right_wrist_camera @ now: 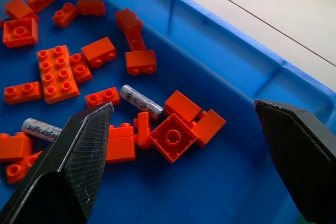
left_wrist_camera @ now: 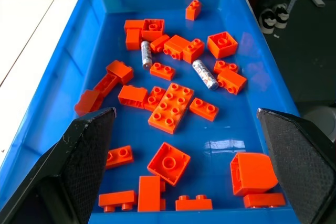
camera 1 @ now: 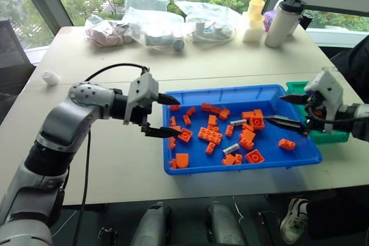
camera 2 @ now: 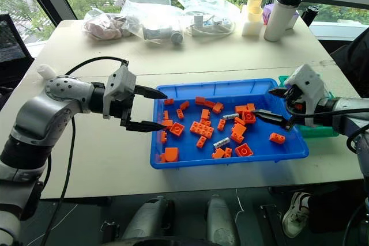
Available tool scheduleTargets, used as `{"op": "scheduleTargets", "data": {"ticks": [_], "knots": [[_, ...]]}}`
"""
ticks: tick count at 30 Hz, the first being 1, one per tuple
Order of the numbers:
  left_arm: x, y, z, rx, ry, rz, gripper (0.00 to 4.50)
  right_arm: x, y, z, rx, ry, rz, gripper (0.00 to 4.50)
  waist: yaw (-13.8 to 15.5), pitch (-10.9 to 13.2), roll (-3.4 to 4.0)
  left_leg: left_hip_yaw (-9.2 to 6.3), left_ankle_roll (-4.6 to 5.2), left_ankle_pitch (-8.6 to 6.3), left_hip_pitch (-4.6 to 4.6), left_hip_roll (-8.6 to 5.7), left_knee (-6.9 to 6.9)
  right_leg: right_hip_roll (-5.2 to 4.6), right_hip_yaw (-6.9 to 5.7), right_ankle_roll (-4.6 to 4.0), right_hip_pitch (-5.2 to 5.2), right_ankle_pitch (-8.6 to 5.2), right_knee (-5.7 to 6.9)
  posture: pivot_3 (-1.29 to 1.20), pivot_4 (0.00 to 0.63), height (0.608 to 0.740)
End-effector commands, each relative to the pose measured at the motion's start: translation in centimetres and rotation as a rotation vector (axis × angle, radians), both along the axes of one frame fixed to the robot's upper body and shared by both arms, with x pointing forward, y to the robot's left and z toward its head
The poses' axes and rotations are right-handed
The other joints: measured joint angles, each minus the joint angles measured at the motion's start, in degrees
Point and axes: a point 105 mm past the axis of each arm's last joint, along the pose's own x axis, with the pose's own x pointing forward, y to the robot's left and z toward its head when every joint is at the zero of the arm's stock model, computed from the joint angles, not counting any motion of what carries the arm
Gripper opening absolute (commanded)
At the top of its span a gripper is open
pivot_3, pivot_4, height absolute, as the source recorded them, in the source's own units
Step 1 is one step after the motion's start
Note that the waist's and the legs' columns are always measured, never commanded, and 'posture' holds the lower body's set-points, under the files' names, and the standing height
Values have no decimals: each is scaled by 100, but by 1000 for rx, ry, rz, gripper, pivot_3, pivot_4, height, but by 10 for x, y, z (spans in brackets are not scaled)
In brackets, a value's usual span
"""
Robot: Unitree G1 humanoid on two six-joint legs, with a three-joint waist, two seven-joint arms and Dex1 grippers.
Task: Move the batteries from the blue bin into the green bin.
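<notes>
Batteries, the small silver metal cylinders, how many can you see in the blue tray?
2: one battery near the tray's far middle, one battery nearer the front, both among orange plastic bricks. Another may be hidden.

Left claw (camera 1: 162,116) spread wide, pointing right, right claw (camera 1: 291,111) spread wide, pointing left

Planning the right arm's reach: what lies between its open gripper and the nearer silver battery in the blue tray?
In the right wrist view, orange plastic bricks crowd between the right gripper and the silver battery.
</notes>
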Motion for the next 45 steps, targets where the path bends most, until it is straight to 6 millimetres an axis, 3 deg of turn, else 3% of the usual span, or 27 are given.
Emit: {"op": "scheduleTargets", "data": {"ticks": [1, 7, 12, 19, 22, 26, 39, 42, 44, 45], "knots": [[-3, 1, 8, 0, -39, 1, 4500, -4, 28, -2, -73, -43, 180, 4454, -3, 0, 0, 0, 0, 0, 0, 0, 0, 0, 0, 0, -1, 0, 0, 0, 150, 740], [-9, 1, 4, 22, -28, 0, 4500, -7, 42, -21, -176, 17, 376, 4454, 1, 2, -2, -2, -1, 0, -2, 0, 0, 0, -2, 0, -3, 0, 0, 0, 150, 740], [-13, 1, 3, 10, -27, 40, 4500, 7, 44, -42, -300, -17, 473, 4454, -3, 3, -4, -2, -1, 0, -2, -1, 3, -1, -2, 0, -2, -1, 0, 0, 150, 740], [-18, 8, 0, 18, -18, 79, 4500, 7, 54, -56, -300, 5, 551, 4454, 1, 3, -4, -3, -3, 2, -3, 0, 2, 0, -2, 0, -6, -1, 1, 0, 150, 740], [-20, 9, 0, 19, -18, 82, 4500, 8, 57, -61, -304, 11, 573, 3627, 6, 3, -4, -5, -3, 2, -3, 1, 2, 0, -2, 0, -6, -1, 1, 0, 150, 740], [-20, 9, 1, 18, -21, 86, 4500, 8, 60, -62, -297, 16, 586, 1705, 11, 3, -4, -5, -4, 2, -3, -1, 3, -2, -3, 0, -4, -1, 1, 0, 150, 740], [-18, 5, 2, 2, -31, 81, 4500, 3, 62, -82, -348, 83, 652, 1705, 3, 2, -4, -5, -4, 2, -2, -1, 3, -1, -3, 0, -5, -1, 2, 0, 150, 740], [-17, 4, 3, 0, -32, 81, 4500, 3, 63, -86, -360, 91, 664, 909, 3, 2, -4, -5, -4, 2, -2, -1, 3, 0, -3, 0, -5, 0, 2, 0, 150, 740], [-17, 4, 3, -1, -32, 82, 4500, 4, 64, -86, -360, 90, 673, 40, 2, 2, -4, -5, -5, 2, -2, -1, 3, 0, -4, 0, -4, 0, 2, 0, 150, 740], [-17, 4, 3, -1, -31, 82, 4500, 4, 65, -85, -359, 88, 674, 42, 2, 2, -4, -6, -5, 3, -2, -1, 3, 0, -4, 0, -4, 0, 2, 0, 150, 740]]}}
